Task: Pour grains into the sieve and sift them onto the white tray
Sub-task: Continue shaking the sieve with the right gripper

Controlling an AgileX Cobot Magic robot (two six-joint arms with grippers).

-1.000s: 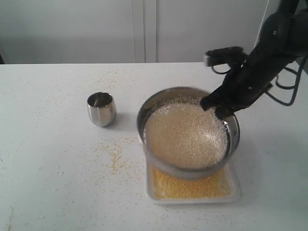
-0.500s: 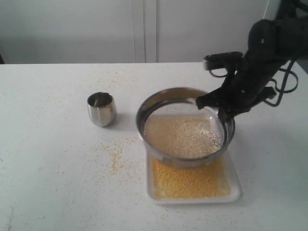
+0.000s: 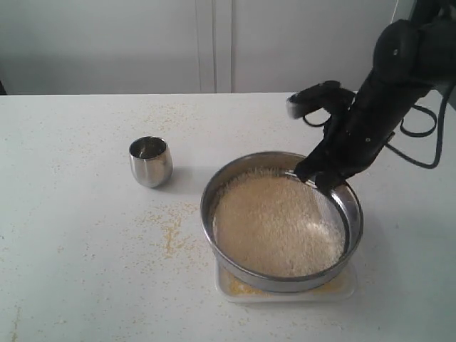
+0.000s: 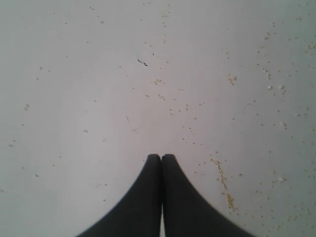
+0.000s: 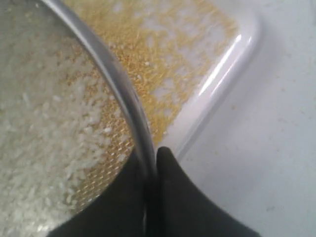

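The right fingers (image 5: pixel 182 197) are closed onto the thin steel rim of the sieve (image 5: pixel 114 74), 1 inside and 1 outside, pinching its wall between them. In the exterior view the sieve sits in the right half of the desk (image 3: pixel 78 271), gripped at its far right edge under the black right arm (image 3: pixel 388 85). It covers nearly all of the white tray (image 3: pixel 345 288), of which only the near edge and a corner show beneath it. Whether the sieve touches the tray cannot be told. The grains (image 3: pixel 274 226) on the mesh form a pale, whitish bed spread across most of it. The right wrist view shows a yellow layer (image 5: pixel 163 44) of finer grain on the tray below, just beside the sieve's rim. A small steel cup (image 3: pixel 150 161) stands upright to the left of the sieve, well apart from it. Loose yellow specks (image 3: pixel 169 235) dot the desk between the 2. The left fingers (image 4: pixel 143 202) are pressed together with nothing between them, above bare desk sprinkled with more specks.
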